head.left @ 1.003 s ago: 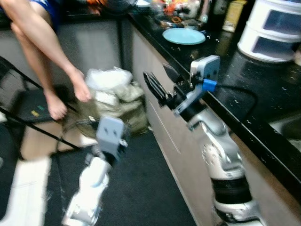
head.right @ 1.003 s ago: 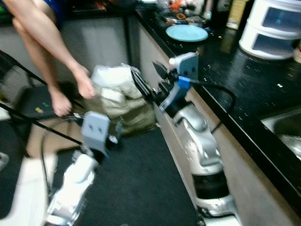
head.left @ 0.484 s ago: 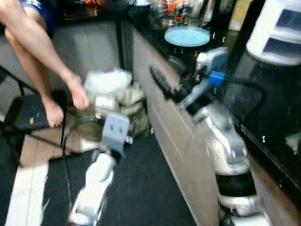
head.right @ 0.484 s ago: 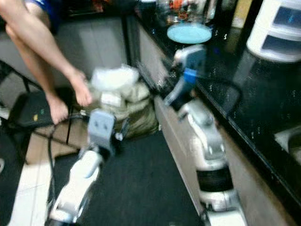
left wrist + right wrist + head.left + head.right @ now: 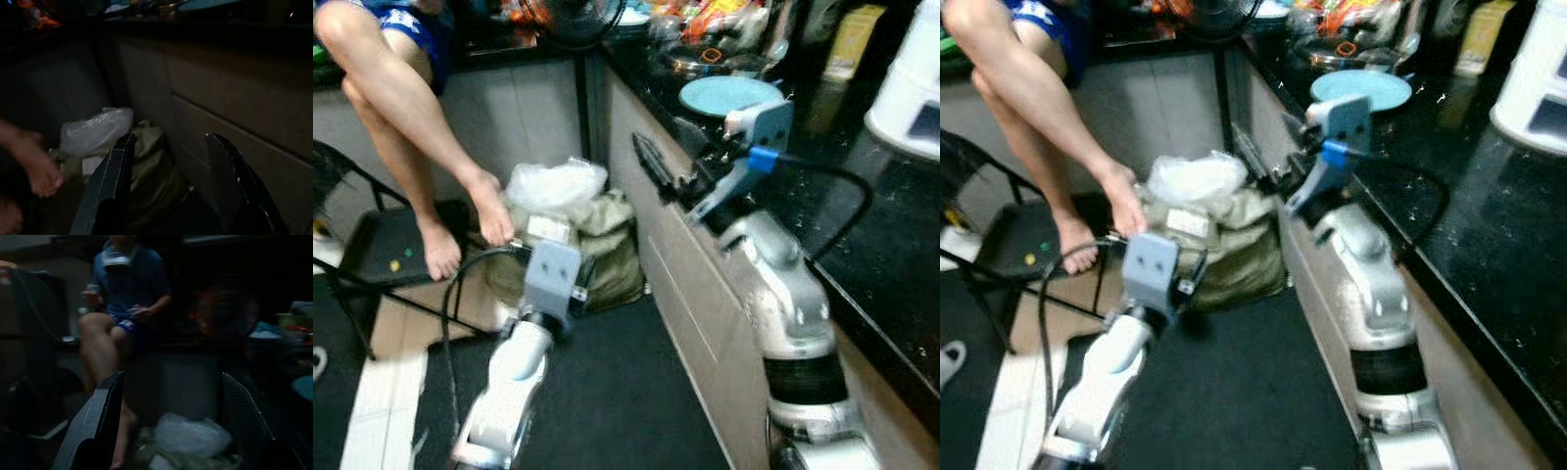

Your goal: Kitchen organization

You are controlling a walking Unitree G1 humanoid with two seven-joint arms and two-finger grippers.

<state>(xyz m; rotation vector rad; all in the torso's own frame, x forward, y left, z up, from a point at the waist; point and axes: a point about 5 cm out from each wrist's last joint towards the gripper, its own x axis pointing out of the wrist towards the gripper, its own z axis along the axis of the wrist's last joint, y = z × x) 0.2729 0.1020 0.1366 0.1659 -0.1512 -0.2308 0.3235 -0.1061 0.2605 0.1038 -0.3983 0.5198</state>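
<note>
With both sets of fingers spread and empty, our right gripper [image 5: 651,166] hovers beside the black worktop [image 5: 862,225], where a light blue plate [image 5: 729,95] sits, likely rigid, slippery and breakable, best pinched at its rim.

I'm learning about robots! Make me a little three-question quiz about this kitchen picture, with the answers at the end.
1. True or false: the light blue plate sits on the black counter.
2. What lies on the floor next to the cabinets? A) a green bag with a clear plastic bag on top B) a red bucket C) a stack of plates
3. Fill in: the right gripper is raised beside the edge of the ____, and its fingers are apart with nothing between them.

Key:
1. True.
2. A, the green bag with the clear plastic bag on it.
3. Counter.
</note>
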